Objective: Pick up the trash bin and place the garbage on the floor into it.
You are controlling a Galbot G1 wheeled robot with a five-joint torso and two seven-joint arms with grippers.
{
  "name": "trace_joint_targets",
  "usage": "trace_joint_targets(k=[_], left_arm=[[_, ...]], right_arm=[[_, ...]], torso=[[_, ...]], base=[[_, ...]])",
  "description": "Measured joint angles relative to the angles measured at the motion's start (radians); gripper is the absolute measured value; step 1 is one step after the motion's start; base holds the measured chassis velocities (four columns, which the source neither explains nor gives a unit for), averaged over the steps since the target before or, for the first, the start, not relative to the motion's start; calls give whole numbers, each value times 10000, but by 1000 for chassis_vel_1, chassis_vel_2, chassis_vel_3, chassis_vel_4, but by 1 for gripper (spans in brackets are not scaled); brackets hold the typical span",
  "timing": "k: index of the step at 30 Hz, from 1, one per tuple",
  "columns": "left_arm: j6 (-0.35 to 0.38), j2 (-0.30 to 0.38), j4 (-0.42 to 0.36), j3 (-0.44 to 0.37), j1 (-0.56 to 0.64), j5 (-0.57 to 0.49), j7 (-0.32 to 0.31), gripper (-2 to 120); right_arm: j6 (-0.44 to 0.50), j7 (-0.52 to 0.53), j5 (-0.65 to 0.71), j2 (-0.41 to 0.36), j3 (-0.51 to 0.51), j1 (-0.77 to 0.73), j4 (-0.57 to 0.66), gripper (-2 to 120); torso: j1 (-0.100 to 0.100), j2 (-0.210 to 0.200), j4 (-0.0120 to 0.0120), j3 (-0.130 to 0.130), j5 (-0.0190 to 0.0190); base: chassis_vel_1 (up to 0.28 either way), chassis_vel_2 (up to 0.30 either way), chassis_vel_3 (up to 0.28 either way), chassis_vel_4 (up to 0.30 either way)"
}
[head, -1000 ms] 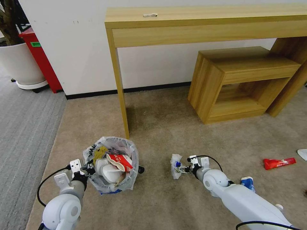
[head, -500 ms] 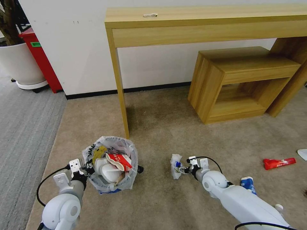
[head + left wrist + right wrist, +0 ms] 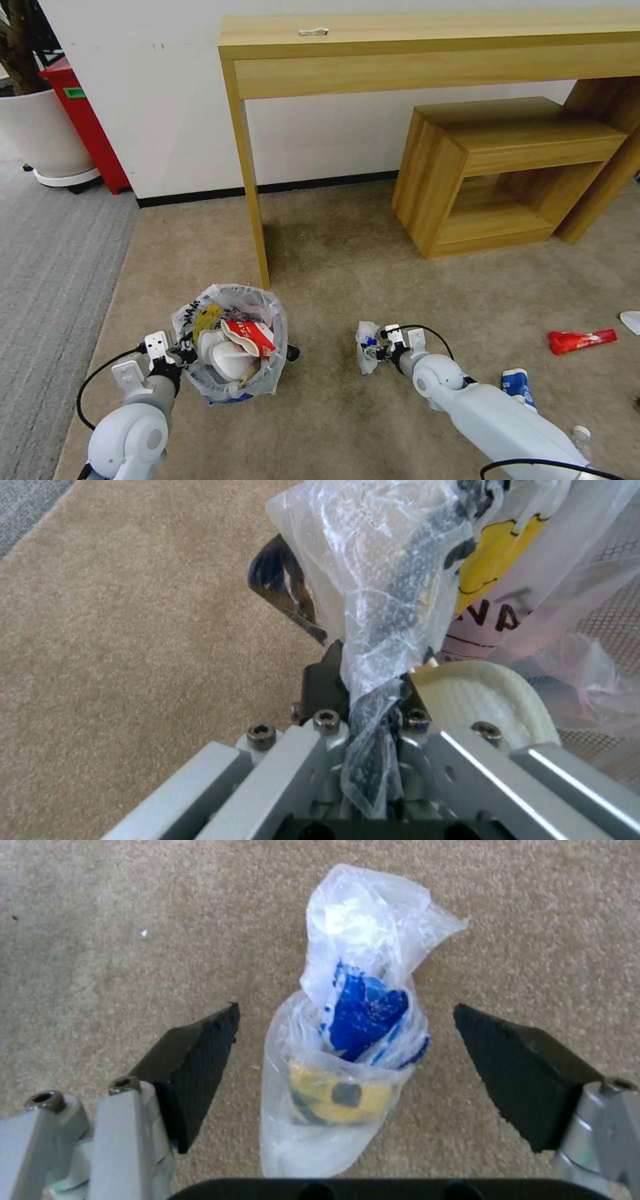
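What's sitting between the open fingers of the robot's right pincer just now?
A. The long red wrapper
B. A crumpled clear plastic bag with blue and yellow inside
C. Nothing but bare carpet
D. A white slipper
B: in the right wrist view, the right pincer stands open on either side of a crumpled clear plastic bag showing blue and yellow, lying on the beige carpet; the red wrapper lies well off to the side.

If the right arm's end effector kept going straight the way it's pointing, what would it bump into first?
Most likely the small clear plastic bag with blue and yellow inside, lying on the carpet between the right end effector's open fingers; beyond it, bare carpet.
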Motion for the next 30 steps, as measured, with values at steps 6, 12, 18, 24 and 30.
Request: trace_joint_targets(k=[6, 12, 18, 24, 30], left_arm=[[-8, -4, -15, 1, 18, -14, 2, 0], [-8, -20, -113, 6, 50, -14, 2, 0], [-27, -28, -286, -10, 184, -12, 2, 0], [-31, -36, -456, -13, 266, -10, 1, 0], [-32, -76, -581, -6, 334, 10, -1, 0]], right_arm=[[79, -77, -49, 23, -121, 97, -233, 82], [206, -147, -121, 59, -211, 175, -476, 81], [342, -211, -186, 146, -336, 284, -764, 69], [395, -261, -227, 191, -437, 306, -839, 63], [415, -279, -246, 214, -604, 379, -849, 55]], torso=[[0, 0, 0, 1, 0], [0, 0, -1, 1, 0], [0, 0, 0, 0, 0], [0, 0, -1, 0, 0], [0, 0, 0, 0, -1]], base=[[0, 0, 0, 0], [0, 0, 0, 0], [0, 0, 0, 0], [0, 0, 0, 0], [0, 0, 0, 0]])
